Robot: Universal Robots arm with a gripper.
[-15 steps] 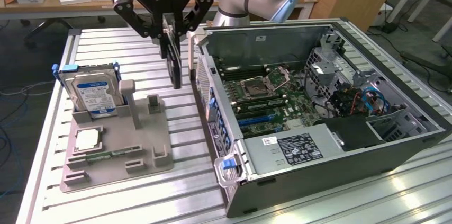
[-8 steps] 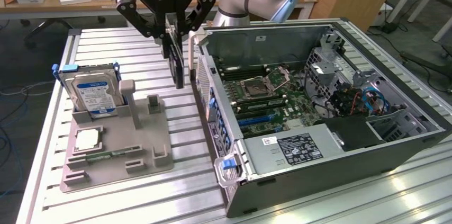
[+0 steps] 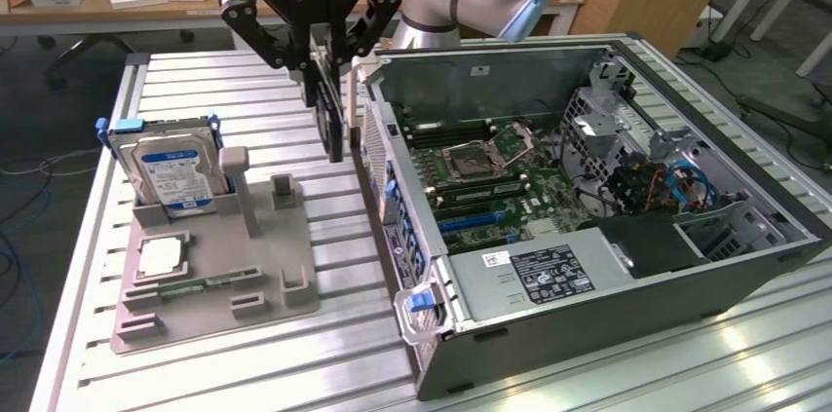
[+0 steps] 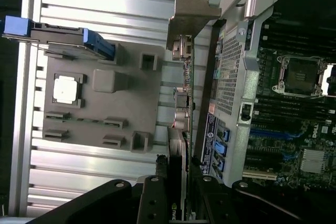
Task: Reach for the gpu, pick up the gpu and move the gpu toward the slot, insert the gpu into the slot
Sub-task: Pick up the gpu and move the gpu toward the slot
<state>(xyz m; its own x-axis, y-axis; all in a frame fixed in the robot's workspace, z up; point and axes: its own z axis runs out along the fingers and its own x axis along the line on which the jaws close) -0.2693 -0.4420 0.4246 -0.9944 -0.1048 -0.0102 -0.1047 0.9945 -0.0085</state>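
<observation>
The black two-finger gripper is clamped on the thin green-and-black gpu with its silver end bracket. The card hangs edge-on, just beside the open grey computer case, on the exterior view's left. It looks light, stiff and fragile, so the flat faces seem the safest hold, clear of the fan.

The gpu hangs edge-on to me, its fan face hidden and its top covered by the gripper. On the motherboard the connector strips are large enough for me to tell apart.
</observation>
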